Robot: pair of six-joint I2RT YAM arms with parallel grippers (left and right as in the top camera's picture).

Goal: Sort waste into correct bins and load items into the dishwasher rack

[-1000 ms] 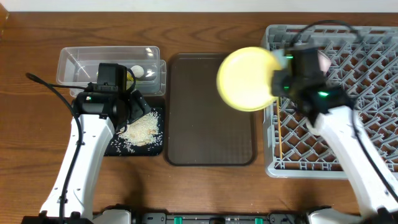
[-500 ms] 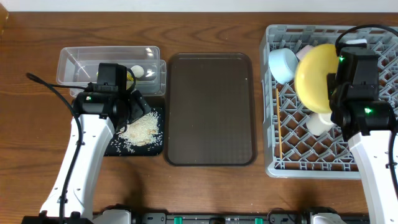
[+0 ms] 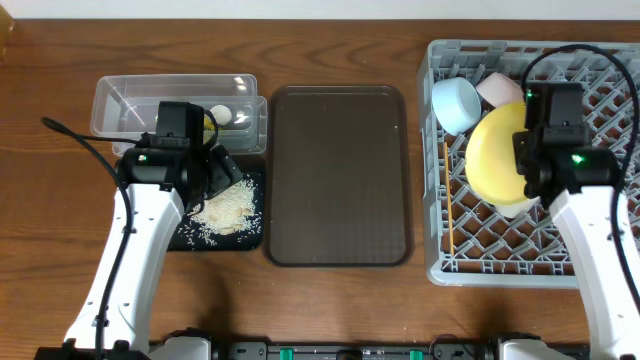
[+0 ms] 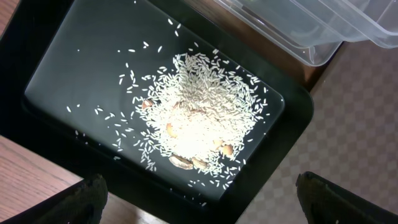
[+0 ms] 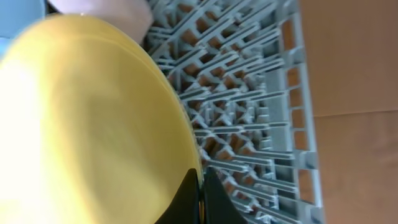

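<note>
Held a yellow round plate (image 3: 495,160) on edge over the large square grey plastic rack (image 3: 500,270) at the right of the overhead frame. Clamped it at the rim with the right gripper (image 5: 200,186), jaws narrow on the thin edge at the bottom centre of the right wrist view. Kept it tilted rather than flat, just below a light blue bowl (image 3: 455,103) and a pale pinkish-white bowl (image 3: 500,88) in the rack's upper left corner, and just right of thin wooden chopsticks (image 3: 448,200) laid along the rack's left side. Could not tell whether it rested on the pegs or hung free.

Judged it stiff, light and glossy: apt to slip or swing in a rim pinch, and apt to chip if dropped on the pegs. Best taken as here, at the rim, and lowered edge-first between peg rows.

Hovered the left gripper (image 4: 205,202) at the left of the overhead frame over a shallow black rectangular tray (image 4: 74,56), jaws spread wide and holding nothing. Showed loose white rice grains (image 4: 199,118) heaped mid-tray; judged them too fine to pinch.

Noted a clear plastic rectangular tub (image 3: 130,100) at the tray's upper edge and a large dark brown serving tray (image 3: 340,180) mid-bench (image 3: 50,250).
</note>
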